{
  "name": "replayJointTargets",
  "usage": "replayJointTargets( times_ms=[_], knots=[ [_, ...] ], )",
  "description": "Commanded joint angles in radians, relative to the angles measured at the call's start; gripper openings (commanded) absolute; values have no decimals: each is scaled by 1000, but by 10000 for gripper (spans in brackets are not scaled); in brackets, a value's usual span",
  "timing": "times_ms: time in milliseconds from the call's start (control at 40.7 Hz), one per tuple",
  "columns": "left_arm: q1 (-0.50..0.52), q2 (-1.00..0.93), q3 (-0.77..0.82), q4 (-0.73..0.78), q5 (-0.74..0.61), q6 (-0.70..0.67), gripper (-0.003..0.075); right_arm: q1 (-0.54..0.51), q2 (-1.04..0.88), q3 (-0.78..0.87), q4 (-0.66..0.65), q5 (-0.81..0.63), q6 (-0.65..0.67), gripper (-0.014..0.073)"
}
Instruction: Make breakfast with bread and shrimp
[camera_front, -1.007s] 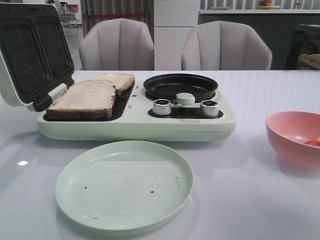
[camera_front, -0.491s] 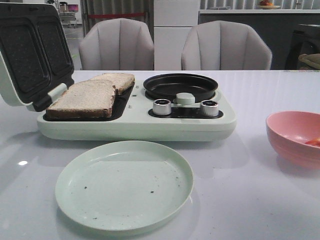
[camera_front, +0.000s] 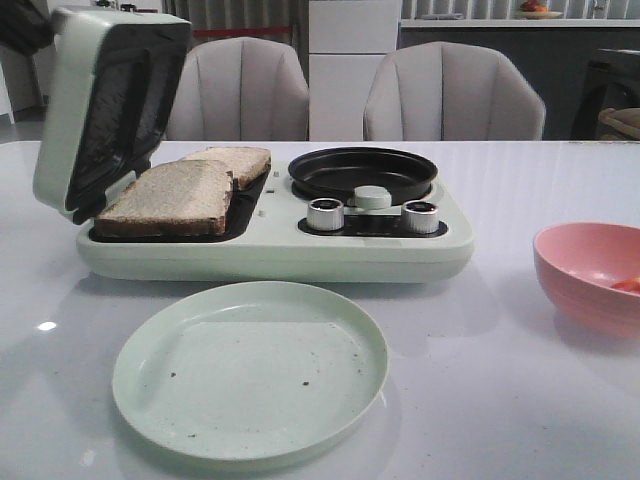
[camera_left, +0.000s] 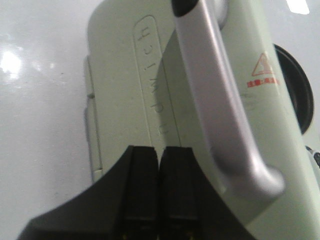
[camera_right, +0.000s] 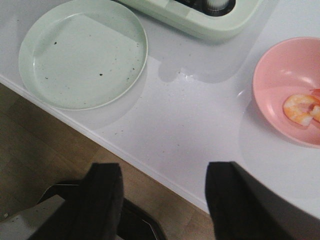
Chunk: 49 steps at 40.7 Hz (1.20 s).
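Observation:
Two slices of bread lie on the lower plate of the pale green sandwich maker, one behind the other. Its lid stands half raised, tilted over them. My left gripper is shut and empty, its tips against the lid's outer face beside the silver handle. A dark part of that arm shows at the front view's top left. A shrimp lies in the pink bowl, with a second at the picture's edge. My right gripper is open and empty over the table's front edge.
A pale green plate sits in front of the sandwich maker and shows in the right wrist view. A black round pan and two silver knobs are on the maker's right half. The pink bowl stands at the right.
The lid has swung from lying wide open at the left to half raised over the bread. A dark part of my left arm has come into view behind it.

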<state>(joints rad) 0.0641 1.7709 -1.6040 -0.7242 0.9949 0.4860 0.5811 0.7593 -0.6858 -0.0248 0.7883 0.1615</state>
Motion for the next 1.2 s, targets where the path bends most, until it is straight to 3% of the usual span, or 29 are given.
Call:
replayJointTargets(
  times_ms=[0, 295, 589, 786, 1179],
  knots=[
    [-69, -97, 20, -45, -47, 45, 102, 0, -6, -27, -3, -53, 1, 473],
    [-331, -370, 382, 126, -308, 56, 102, 0, -6, -27, -3, -53, 1, 473],
    [-595, -594, 604, 216, -315, 43, 103, 0, -6, -27, -3, -53, 1, 473],
    [-635, -756, 710, 444, -319, -238, 103, 0, -6, -27, -3, -53, 1, 473],
    [-635, -1076, 855, 446, -250, -267, 102, 0, -6, -27, -3, -80, 1, 473]
  ],
)
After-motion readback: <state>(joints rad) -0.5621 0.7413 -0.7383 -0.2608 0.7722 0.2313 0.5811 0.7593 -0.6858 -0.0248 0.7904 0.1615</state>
